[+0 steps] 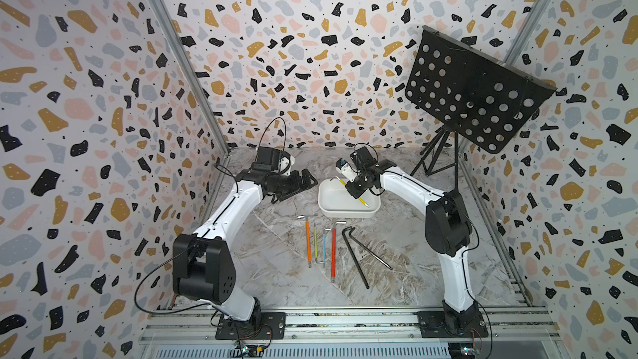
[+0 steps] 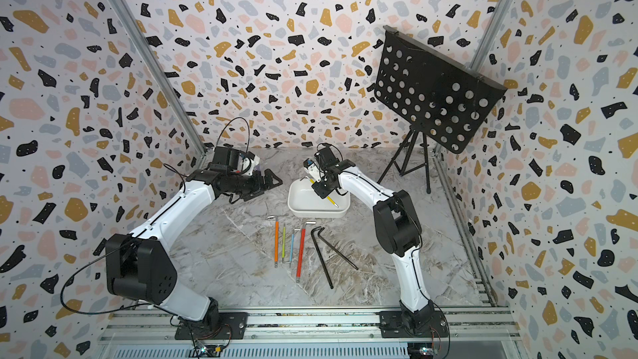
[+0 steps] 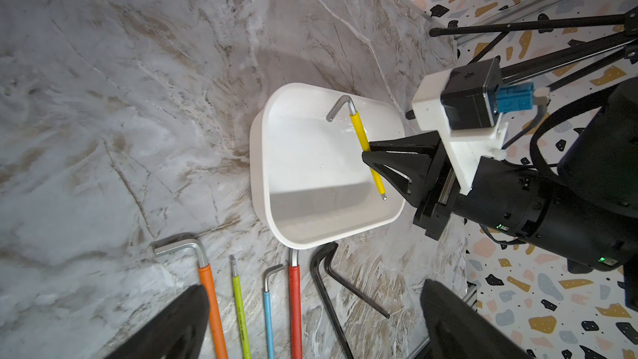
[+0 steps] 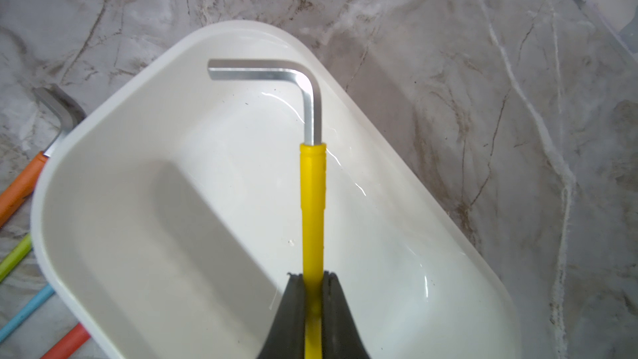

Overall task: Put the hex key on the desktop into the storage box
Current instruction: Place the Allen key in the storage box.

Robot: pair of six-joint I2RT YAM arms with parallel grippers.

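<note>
Right wrist view: the right hand [image 4: 312, 276] is clamped on the sleeve of the yellow hex key [image 4: 312, 202]. It grips near mid-shaft, so the bare bent end projects forward over the storage box [image 4: 45, 184]. The key hangs above the box interior, probably ready for release (contact with the box floor cannot be confirmed). The left wrist view adds what this view lacks: the key's far tip also lies inside the rim. In a top view the left hand [image 1: 298, 186], fingers spread and empty, hovers beside the box, clear of the drop. Six more hex keys [image 1: 308, 240] lie on the desk [image 1: 262, 278].
</note>
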